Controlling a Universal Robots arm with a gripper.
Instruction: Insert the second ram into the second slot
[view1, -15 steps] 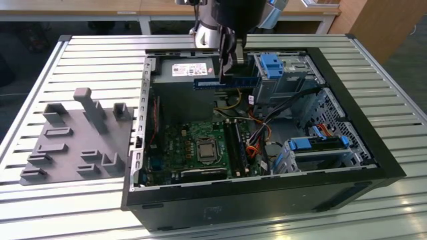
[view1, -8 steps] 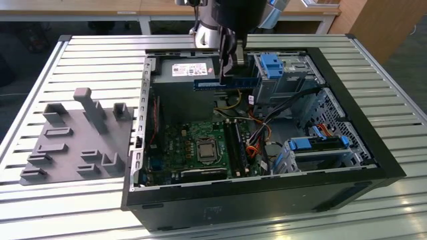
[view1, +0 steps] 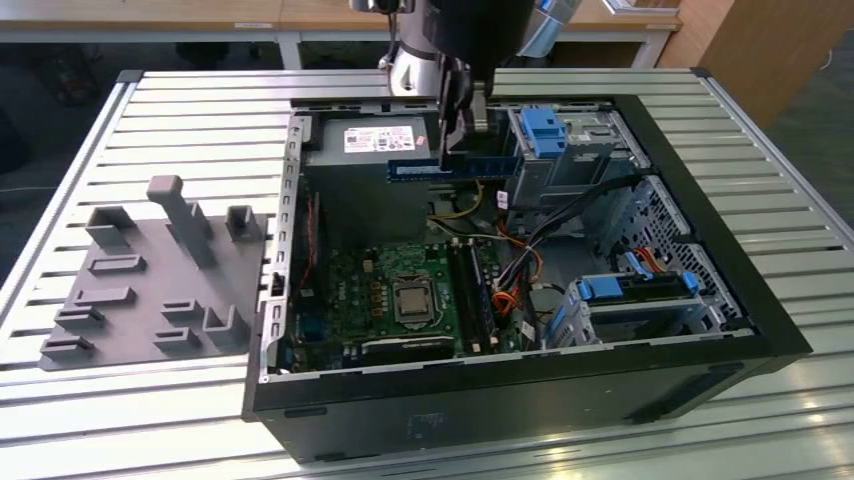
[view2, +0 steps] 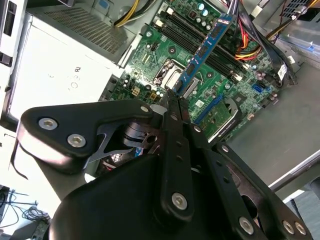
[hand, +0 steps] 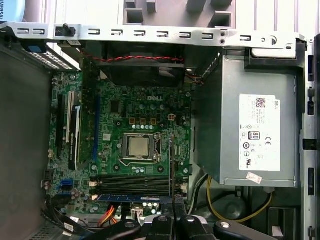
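The gripper (view1: 461, 148) hangs over the open computer case (view1: 507, 400), its jaws closed on the second ram (view1: 451, 168). In the exterior view the dark-blue stick lies level with its face showing. It is clamped near its middle, so an end reaches out to either side of the jaws. It is up in the air in front of the power supply (view1: 371, 140) and just beside a light-blue latch (view1: 541, 130). It is well above the motherboard (view1: 387, 290) and touches none of it. The memory slots (view1: 470, 285) lie lower in the case, well apart from the stick, which runs crosswise to them (so not lined up with any slot). In the second wrist view the stick juts out from between the fingertips (view2: 170, 125), chips showing, over the green board near the processor socket (view2: 170, 76). A grey fixture plate (view1: 147, 290) sits on the slatted table (view1: 80, 150), to the exterior view's left of the case.
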